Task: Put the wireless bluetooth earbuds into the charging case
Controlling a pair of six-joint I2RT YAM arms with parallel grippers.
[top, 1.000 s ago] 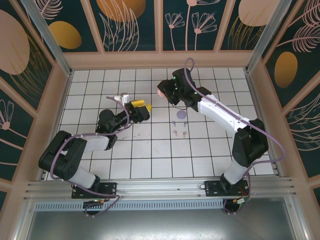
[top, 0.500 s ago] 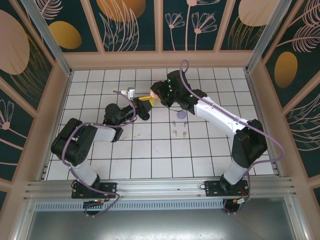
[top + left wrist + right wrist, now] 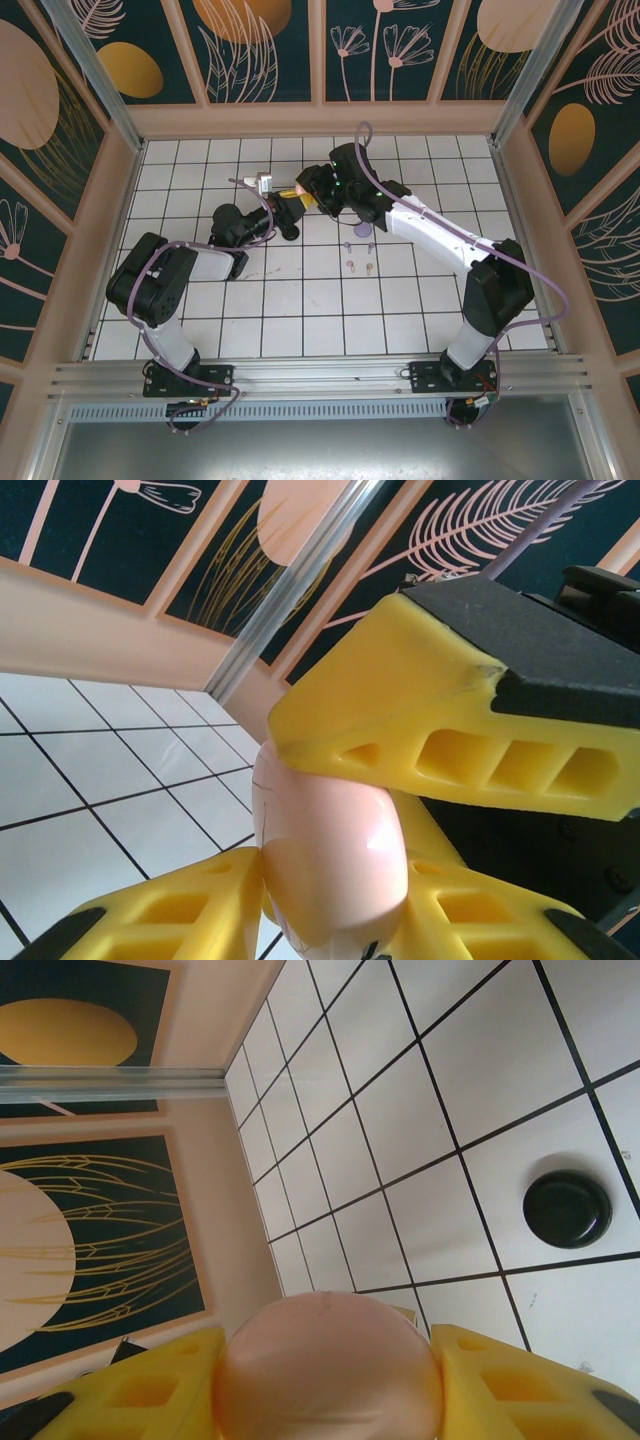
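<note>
A: From above, why do both arms meet over the back of the surface [image 3: 300,300]?

B: A handover, I'd judge. The right end effector [image 3: 306,190] and left end effector [image 3: 291,202] both clamp the charging case [image 3: 299,188], held off the tiles. The earbuds [image 3: 351,265] lie loose nearby, none inserted.

A: Left wrist?

B: Hollow-ribbed yellow fingers [image 3: 190,910] press either side of the glossy, rounded pink shell. The partner's finger caps it.

A: Right wrist?

B: A smooth pink dome pinched between fingers [image 3: 500,1380]. A black disc [image 3: 567,1208] sits on the tiles beyond.
</note>
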